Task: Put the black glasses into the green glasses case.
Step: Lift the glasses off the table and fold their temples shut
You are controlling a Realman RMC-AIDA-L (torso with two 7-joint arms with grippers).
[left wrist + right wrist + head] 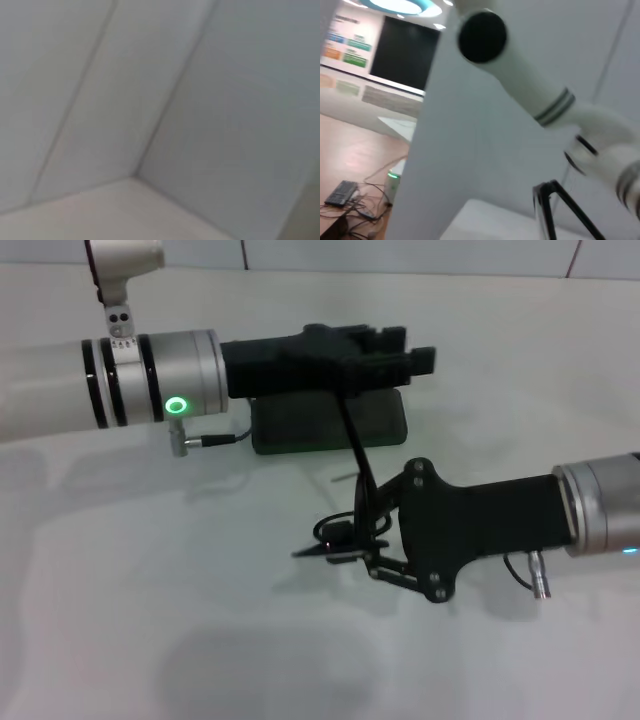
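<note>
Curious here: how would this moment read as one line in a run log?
right gripper: shut on black glasses, above table | left gripper: over green glasses case | glasses not yet cased

Left hand point(400, 350) over green glasses case point(300, 425)

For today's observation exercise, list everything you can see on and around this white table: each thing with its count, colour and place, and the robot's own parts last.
green glasses case: one, dark green, on the table at the far middle, partly hidden under the left gripper.
black glasses: one pair, thin black frame, at the right gripper's tips in front of the case, one temple arm reaching up toward the case; the lenses are hard to make out.
table: one, white, under everything.
wall: pale tiled panels behind the table.
left gripper: one, black, over the case's far edge, on a silver wrist with a green light.
right gripper: one, black, raised over the table's middle, at the glasses.
</note>
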